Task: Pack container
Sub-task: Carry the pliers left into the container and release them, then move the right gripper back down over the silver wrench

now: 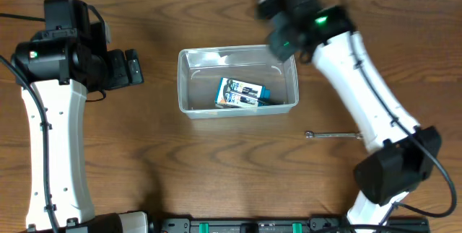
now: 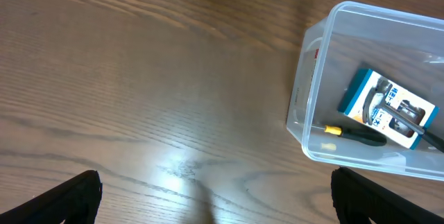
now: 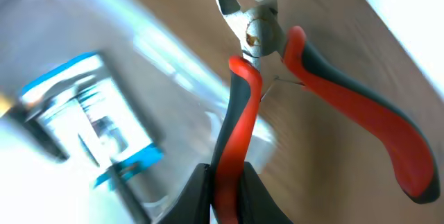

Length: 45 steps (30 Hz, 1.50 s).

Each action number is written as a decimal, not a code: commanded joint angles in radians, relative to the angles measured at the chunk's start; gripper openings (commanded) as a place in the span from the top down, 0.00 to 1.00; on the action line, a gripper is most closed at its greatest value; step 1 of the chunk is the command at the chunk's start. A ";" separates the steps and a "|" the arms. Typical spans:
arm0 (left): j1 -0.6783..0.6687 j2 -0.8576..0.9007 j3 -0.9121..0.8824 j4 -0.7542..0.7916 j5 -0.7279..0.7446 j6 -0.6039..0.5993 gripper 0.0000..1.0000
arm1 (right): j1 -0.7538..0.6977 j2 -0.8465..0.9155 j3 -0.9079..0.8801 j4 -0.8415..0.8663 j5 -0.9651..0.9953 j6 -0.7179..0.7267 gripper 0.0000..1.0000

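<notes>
Tabletop of brown wood (image 1: 216,168) is spread under both arms. At the far left, the left gripper (image 1: 137,69) is held over bare wood, well apart from the container, and nothing is gripped by it. In the left wrist view the left gripper (image 2: 215,200) is seen with its fingers (image 2: 76,196) set wide apart at the lower corners of the picture, with only wood grain between them.

Near the middle of the table, slightly to the far side, the container (image 1: 182,81) is set upright and uncovered. A blue-and-white package (image 1: 242,94) is laid flat inside it, toward its near side. From the left wrist the container (image 2: 305,113) is shown at the right edge, with the package (image 2: 388,106) in it and a black tool with a yellow end (image 2: 347,132) beside the package, against the near wall.

At the container's far right corner the right gripper (image 1: 278,42) is seen, blurred; its height above the rim cannot be told. In the right wrist view the right gripper (image 3: 225,196) is clamped on one red-and-black handle of the pliers (image 3: 239,120), the other handle being left free and the tool's nose pointed away from the fingers. The package (image 3: 83,113) is smeared at the left behind clear plastic.

To the right, a small metal wrench (image 1: 333,135) is laid on the wood, apart from the container.
</notes>
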 commanded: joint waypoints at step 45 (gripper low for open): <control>0.000 0.004 0.000 -0.007 -0.008 0.010 0.02 | -0.022 -0.078 0.167 -0.126 0.460 0.809 0.01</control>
